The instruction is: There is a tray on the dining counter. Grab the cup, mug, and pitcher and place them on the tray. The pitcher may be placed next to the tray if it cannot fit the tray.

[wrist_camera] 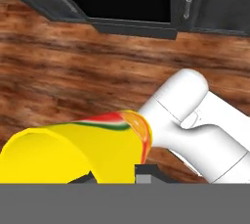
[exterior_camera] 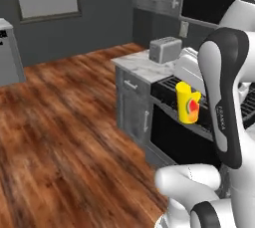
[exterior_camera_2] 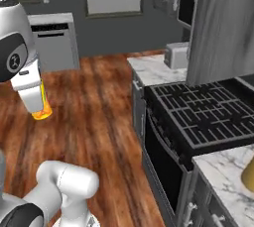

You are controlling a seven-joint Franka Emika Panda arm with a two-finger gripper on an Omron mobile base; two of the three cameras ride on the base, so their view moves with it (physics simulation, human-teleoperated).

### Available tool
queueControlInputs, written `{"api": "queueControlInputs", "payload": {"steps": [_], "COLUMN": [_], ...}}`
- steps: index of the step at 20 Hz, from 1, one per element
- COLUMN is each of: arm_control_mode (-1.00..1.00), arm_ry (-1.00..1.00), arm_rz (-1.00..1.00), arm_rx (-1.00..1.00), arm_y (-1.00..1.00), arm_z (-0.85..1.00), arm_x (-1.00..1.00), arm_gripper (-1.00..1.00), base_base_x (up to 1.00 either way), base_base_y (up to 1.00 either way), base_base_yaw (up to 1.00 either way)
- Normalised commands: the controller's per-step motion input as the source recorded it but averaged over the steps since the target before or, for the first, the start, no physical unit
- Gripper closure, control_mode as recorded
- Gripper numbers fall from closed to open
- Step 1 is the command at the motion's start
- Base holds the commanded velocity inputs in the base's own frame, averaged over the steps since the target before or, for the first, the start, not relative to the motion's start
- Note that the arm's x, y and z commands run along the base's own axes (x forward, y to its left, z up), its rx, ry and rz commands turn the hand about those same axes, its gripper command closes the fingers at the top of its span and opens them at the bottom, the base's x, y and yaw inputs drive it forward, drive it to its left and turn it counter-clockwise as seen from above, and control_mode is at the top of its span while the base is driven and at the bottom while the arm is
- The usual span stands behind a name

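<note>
The gripper [wrist_camera: 139, 176] is clamped shut on the yellow cup [exterior_camera: 188, 103], carrying it in mid-air above the wood floor [exterior_camera: 64, 137], out in front of the black stove [exterior_camera_2: 203, 114]. From the hand camera the cup [wrist_camera: 78, 149] fills the lower left, its red-orange mark facing up. From the right base camera the cup's bottom [exterior_camera_2: 41, 113] peeks out below the white arm [exterior_camera_2: 30, 89].

Yellow cup [exterior_camera: 188, 103], red-orange mark, upright, aloft over floor.
</note>
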Motion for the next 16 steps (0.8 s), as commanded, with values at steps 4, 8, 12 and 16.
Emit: {"api": "queueControlInputs", "payload": {"steps": [4,8,12,16], "arm_control_mode": [1.0,1.0,1.0,1.0], "arm_ry": [0.0,0.0,0.0,0.0], "arm_rz": [0.0,0.0,0.0,0.0], "arm_rx": [0.0,0.0,0.0,0.0], "arm_y": [0.0,0.0,0.0,0.0], "arm_z": [0.0,0.0,0.0,0.0], "arm_x": [0.0,0.0,0.0,0.0], "arm_gripper": [1.0,1.0,1.0,1.0], "base_base_x": [0.26,0.28,0.29,0.29], "base_base_y": [0.42,0.44,0.45,0.62], "base_base_yaw": [0.69,0.64,0.6,0.4]}}
